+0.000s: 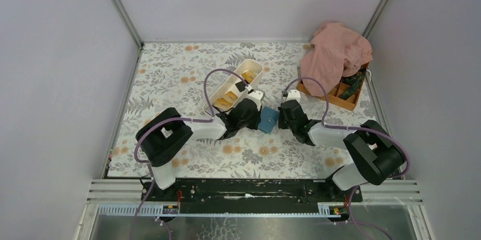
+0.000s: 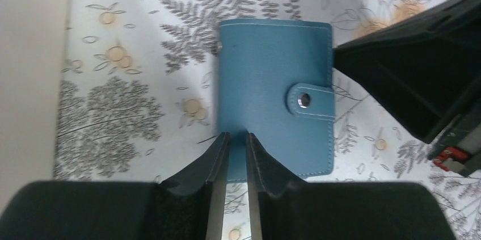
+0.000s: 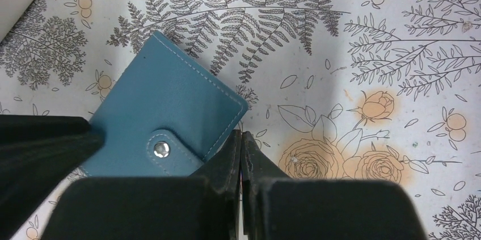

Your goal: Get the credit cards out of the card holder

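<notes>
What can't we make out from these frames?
- What is inside the card holder: both wrist views, its closed cover hides it.
- Whether the left gripper pinches the holder's edge: left wrist view, its fingers cover the contact.
- Contents of the orange box: top view, pink cloth covers most.

No legible text, brand, number or sign anywhere, not even on the card holder (image 2: 266, 98).

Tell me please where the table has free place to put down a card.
Free: the back-left cloth between the left wall and the white tray; the near strip between both arm bases. Crowded: the centre, where left gripper and right gripper flank the card holder.
</notes>
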You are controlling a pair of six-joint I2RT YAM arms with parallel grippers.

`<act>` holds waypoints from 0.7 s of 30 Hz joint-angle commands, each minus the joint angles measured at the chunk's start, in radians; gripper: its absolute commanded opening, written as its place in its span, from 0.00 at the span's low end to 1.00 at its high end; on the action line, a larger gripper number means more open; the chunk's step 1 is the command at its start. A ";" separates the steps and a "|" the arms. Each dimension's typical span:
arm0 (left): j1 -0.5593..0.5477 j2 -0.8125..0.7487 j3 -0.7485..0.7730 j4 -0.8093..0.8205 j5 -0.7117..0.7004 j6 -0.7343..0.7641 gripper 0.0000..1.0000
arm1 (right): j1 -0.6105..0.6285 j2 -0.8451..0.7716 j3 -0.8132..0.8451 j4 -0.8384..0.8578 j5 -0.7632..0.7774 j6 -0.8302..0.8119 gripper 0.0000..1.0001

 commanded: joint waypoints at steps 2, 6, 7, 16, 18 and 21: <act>-0.033 0.029 0.039 0.003 0.094 -0.006 0.24 | 0.007 -0.051 -0.027 0.114 0.010 -0.002 0.00; -0.042 0.015 0.040 -0.003 0.076 -0.003 0.24 | 0.007 -0.075 -0.040 0.122 0.032 -0.008 0.01; -0.042 0.012 0.038 -0.005 0.063 -0.002 0.24 | 0.007 -0.085 -0.045 0.122 0.043 -0.013 0.02; -0.035 0.004 0.058 -0.065 -0.032 0.016 0.94 | 0.008 -0.163 -0.085 0.147 0.037 -0.069 0.47; -0.031 0.005 0.056 -0.057 -0.016 0.005 0.98 | 0.012 -0.148 -0.077 0.149 0.024 -0.072 0.47; -0.008 -0.003 0.037 -0.032 0.026 -0.020 0.97 | 0.026 -0.129 -0.069 0.161 0.007 -0.093 0.47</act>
